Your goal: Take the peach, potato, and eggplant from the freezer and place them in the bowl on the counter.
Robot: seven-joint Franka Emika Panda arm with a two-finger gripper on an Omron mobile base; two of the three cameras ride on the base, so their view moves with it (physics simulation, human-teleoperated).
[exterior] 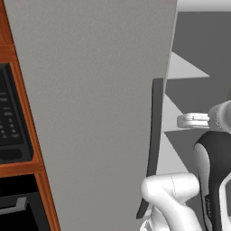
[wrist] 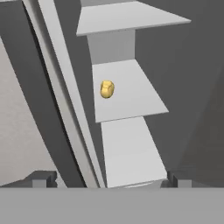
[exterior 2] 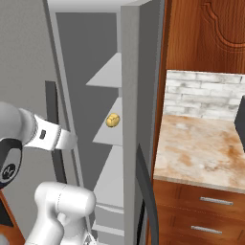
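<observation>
The freezer (exterior 2: 129,95) stands open, its grey door (exterior: 90,113) swung out to the right with a long dark handle (exterior: 155,135). On a middle pale shelf (wrist: 131,94) lies the potato (wrist: 107,89), a small yellow lump, also seen as the potato (exterior 2: 113,120) from the right. My gripper (wrist: 109,181) is open, with nothing between its fingertips (wrist: 41,178). It sits in front of the opening, lower than the potato and well short of it. The peach, the eggplant and the bowl are out of view. The counter (exterior 2: 201,148) lies right of the freezer.
A black oven (exterior: 9,122) in a wooden frame stands left of the door. Wooden drawers with silver handles (exterior 2: 210,210) sit under the counter. A second dark curved handle (exterior 2: 148,201) rises at the freezer's left edge. Other shelves (wrist: 127,17) are bare.
</observation>
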